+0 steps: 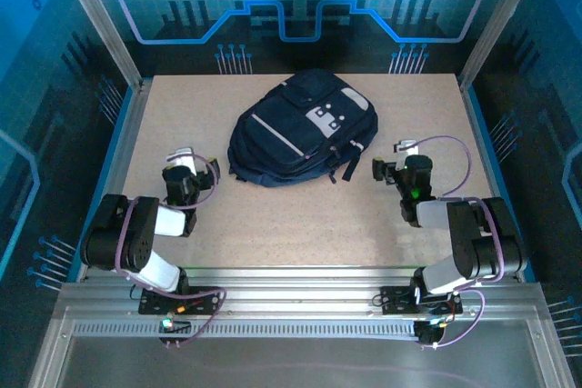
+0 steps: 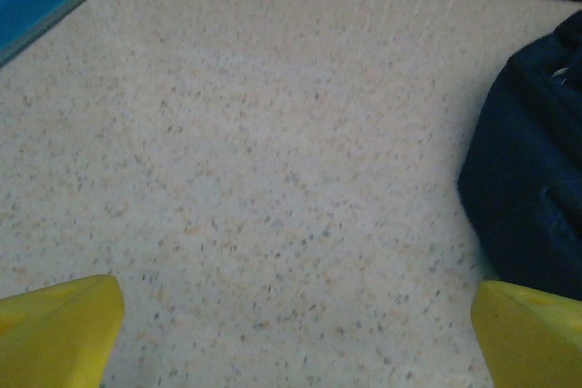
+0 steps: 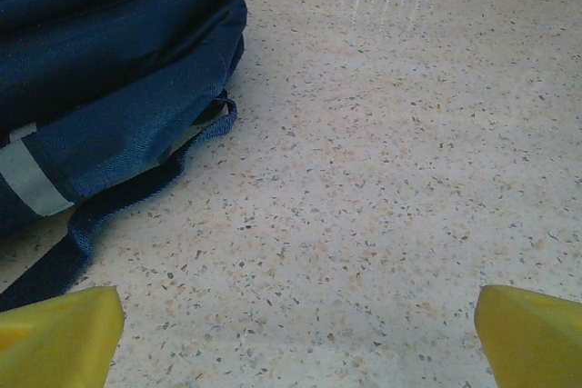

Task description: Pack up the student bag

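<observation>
Approach to the bag (image 1: 300,129)
It lies far centre on the table (image 1: 300,224); left gripper (image 1: 185,159) and right gripper (image 1: 397,159) sit nearer, either side, wide open and empty. Bring both in low; steady it first.

Blue-tinted light, soft wrist views

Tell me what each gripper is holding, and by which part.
Nothing is held. The left gripper and right gripper both stand open over the table, on either side of the student bag, neither touching it.
</observation>
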